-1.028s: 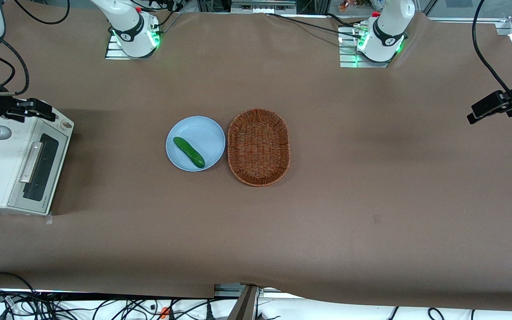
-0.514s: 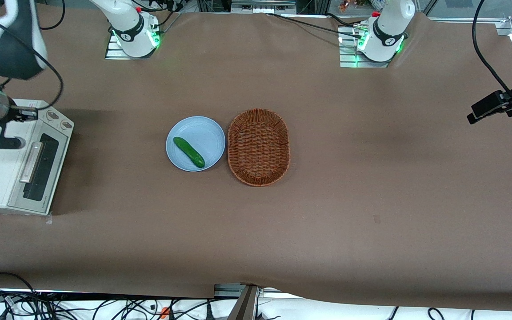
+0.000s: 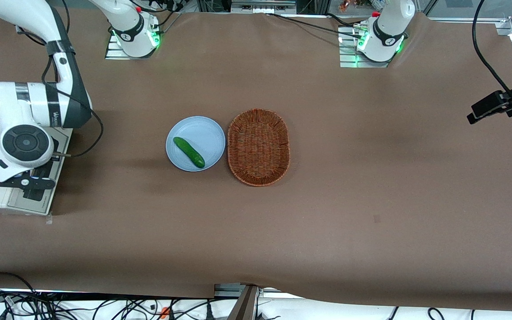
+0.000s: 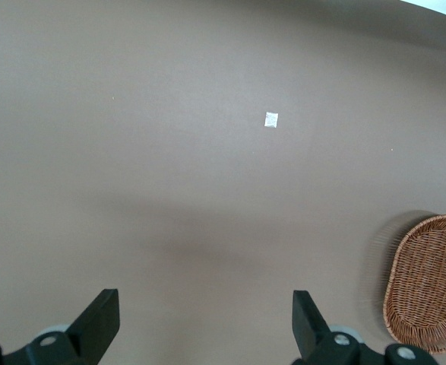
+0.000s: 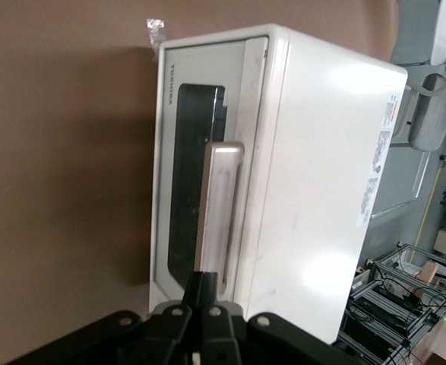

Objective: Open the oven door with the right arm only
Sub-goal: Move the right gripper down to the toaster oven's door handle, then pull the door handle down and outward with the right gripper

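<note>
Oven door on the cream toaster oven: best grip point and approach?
Take the silver bar handle of the silver-framed dark-glass oven door: it stands proud of the shut panel. Come from above the oven's front, fingers straddling the bar. The black gripper hangs over it, fingers shut.

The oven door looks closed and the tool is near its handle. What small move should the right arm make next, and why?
Probably ease the tool closer to the silver bar handle. The oven door sits shut against the toaster oven, and the tool, fingers together, hangs by one end of the handle without clearly touching it, so it must reach the bar before pulling.
</note>
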### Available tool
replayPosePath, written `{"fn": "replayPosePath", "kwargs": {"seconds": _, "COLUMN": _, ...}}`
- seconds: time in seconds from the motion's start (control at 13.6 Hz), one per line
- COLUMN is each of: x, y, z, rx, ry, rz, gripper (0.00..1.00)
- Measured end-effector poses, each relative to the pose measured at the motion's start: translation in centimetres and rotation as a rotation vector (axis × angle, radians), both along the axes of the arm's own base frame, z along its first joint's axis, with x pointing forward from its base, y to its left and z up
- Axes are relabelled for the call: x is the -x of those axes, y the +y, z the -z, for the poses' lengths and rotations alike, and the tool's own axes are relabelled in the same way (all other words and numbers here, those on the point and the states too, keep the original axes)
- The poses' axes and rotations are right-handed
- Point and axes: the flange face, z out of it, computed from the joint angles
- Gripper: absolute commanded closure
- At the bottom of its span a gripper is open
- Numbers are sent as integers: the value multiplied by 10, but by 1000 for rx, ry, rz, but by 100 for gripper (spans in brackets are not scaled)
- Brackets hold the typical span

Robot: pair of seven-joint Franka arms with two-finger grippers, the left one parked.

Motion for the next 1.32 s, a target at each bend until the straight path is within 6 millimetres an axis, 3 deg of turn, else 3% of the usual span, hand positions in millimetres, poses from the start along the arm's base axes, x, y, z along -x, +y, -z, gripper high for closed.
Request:
{"fn": "replayPosePath", "kwargs": {"seconds": 0.37, "x": -12, "y": -32, "z": 31, "rx": 33, "ry": -22, "rz": -17, "gripper": 100}}
{"fn": "replayPosePath", "kwargs": {"seconds": 0.66, "x": -15, "y": -38, "z": 44, "rx": 30, "ry": -21, "rz": -21, "gripper": 100}}
{"fn": "replayPosePath", "kwargs": {"seconds": 1.32, "x": -14, "y": -32, "z": 53, "rx": 41, "ry": -47, "rz": 15, "gripper": 100}}
